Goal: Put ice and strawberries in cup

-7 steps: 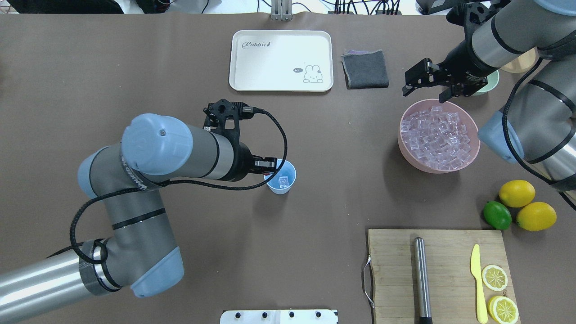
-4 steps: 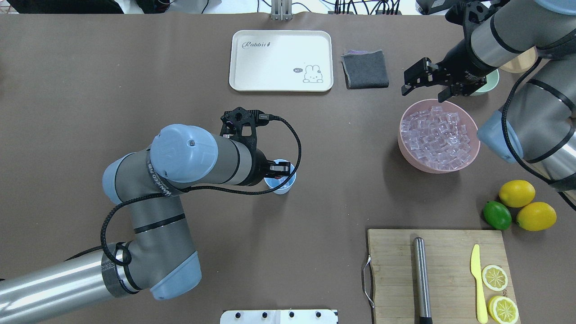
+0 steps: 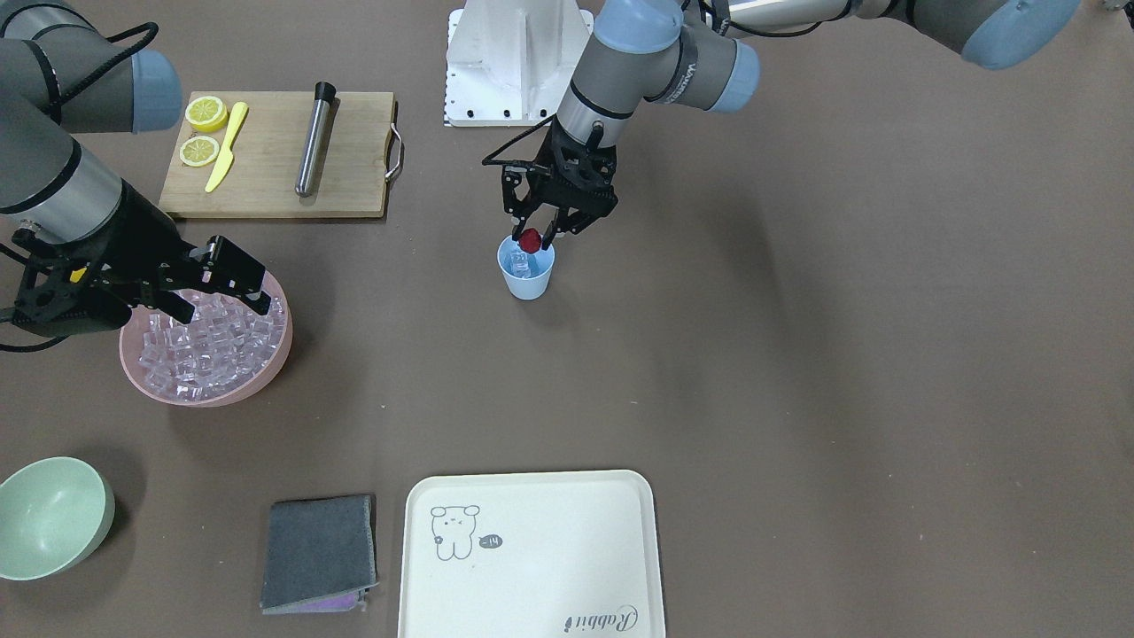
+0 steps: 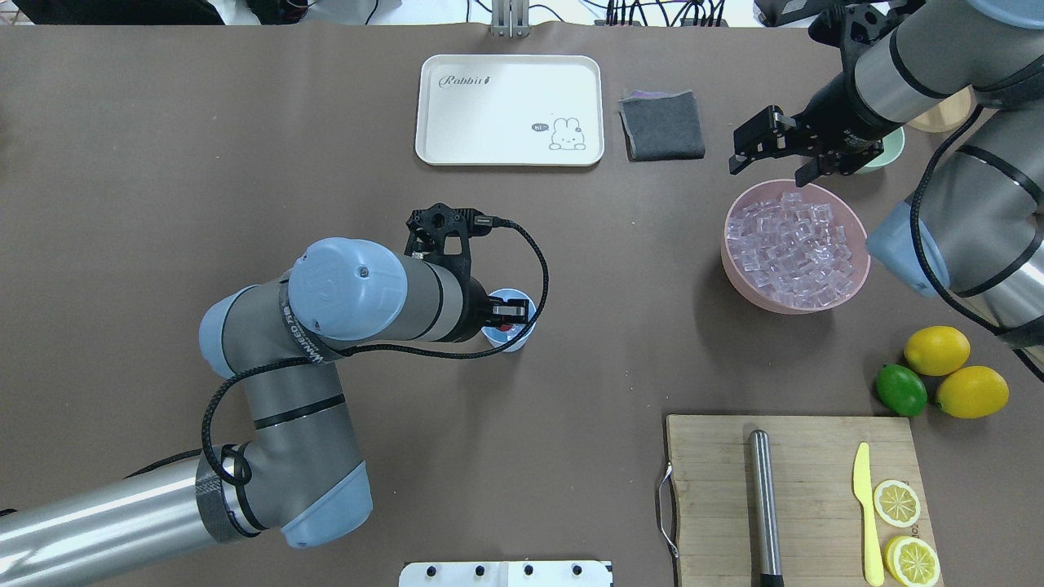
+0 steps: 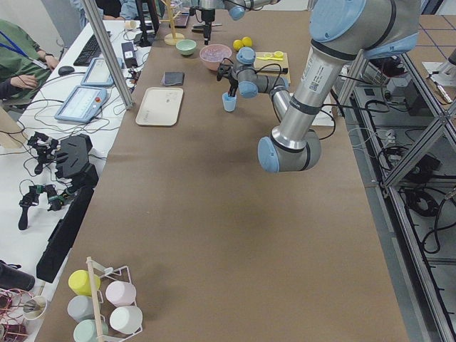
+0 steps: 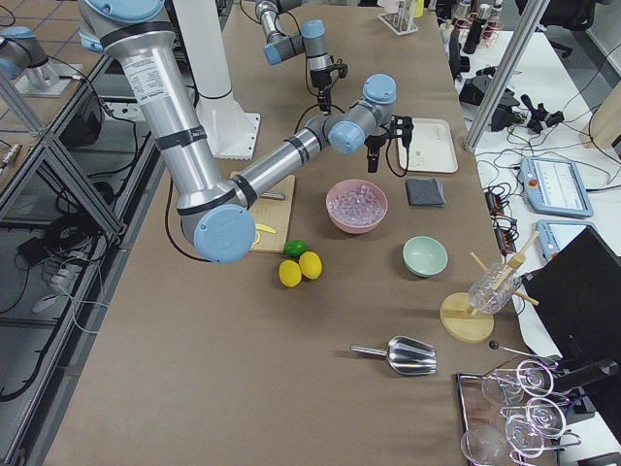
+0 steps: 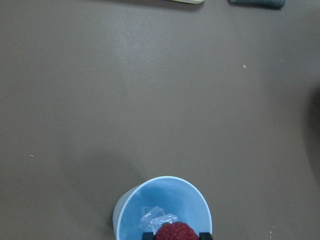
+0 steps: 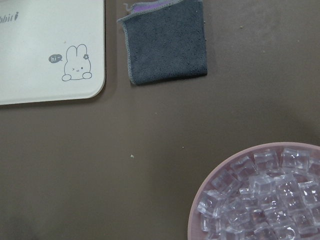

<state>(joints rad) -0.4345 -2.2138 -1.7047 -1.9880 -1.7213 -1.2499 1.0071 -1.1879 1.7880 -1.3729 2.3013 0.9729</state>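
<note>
The light blue cup [image 3: 526,276] stands mid-table with an ice cube [image 7: 157,218] or two in it. My left gripper [image 3: 532,232] is shut on the dark red strawberry [image 3: 530,240] and holds it just above the cup's mouth. The strawberry also shows in the left wrist view [image 7: 175,232], over the cup [image 7: 165,200]. In the overhead view the left gripper [image 4: 507,318] covers part of the cup [image 4: 524,330]. My right gripper [image 4: 771,167] is open and empty, over the far rim of the pink bowl [image 4: 734,265], which is full of ice [image 4: 795,253].
A cream tray [image 4: 510,110] and a grey cloth [image 4: 662,124] lie at the far side. A pale green bowl [image 3: 49,518] sits behind the right gripper. A cutting board [image 4: 791,497] bears a metal rod, a yellow knife and lemon slices. Two lemons and a lime [image 4: 901,390] lie beside it.
My left arm has swung to the right and carried its gripper, with the strawberry, from the cup's left edge to over its mouth. The right arm has barely moved.
</note>
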